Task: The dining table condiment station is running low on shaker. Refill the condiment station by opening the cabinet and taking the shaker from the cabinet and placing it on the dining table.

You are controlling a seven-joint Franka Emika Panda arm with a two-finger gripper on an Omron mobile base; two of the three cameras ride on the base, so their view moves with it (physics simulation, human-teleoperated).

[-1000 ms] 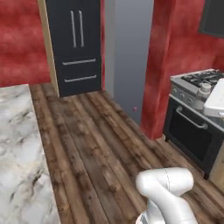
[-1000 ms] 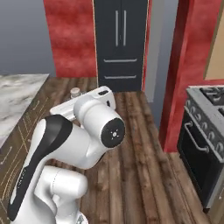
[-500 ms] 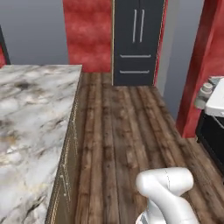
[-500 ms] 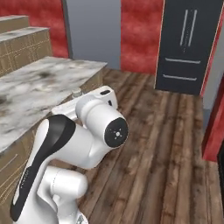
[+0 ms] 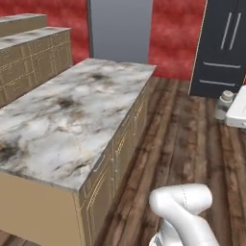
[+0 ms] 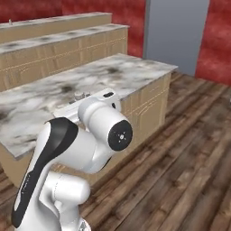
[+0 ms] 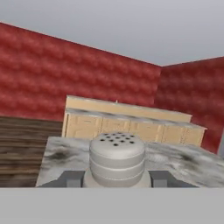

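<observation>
Shaker (image 7: 117, 159) sits right between the two dark fingertips (image 7: 71, 178) in the hand view, its grey ribbed body and rounded, hole-dotted cap rising just above them. One tip stands at each side of its base, close against it, so the gripper (image 7: 116, 179) is narrowed onto the shaker and holds it upright.

In the left base view the shaker (image 5: 225, 102) shows at the right edge, beside the white hand, above the wooden floor (image 5: 192, 144) and in front of the dark fridge (image 5: 220, 48). It is well apart from the marble top there. In the right base view only the small cap (image 6: 80, 95) peeks up behind the white hand, seen against the dining table (image 6: 40, 103).

The dining table (image 5: 72, 120) stretches along the left of the left base view: a grey-white veined marble top on tan wood sides, with higher tan steps behind it toward the red wall (image 5: 173, 33). A grey panel (image 5: 120, 29) stands against that wall beyond the table's far end. In the hand view the marble surface (image 7: 183, 164) lies behind and below the held shaker, with the tan raised level (image 7: 131, 122) and the red wall further back.
</observation>
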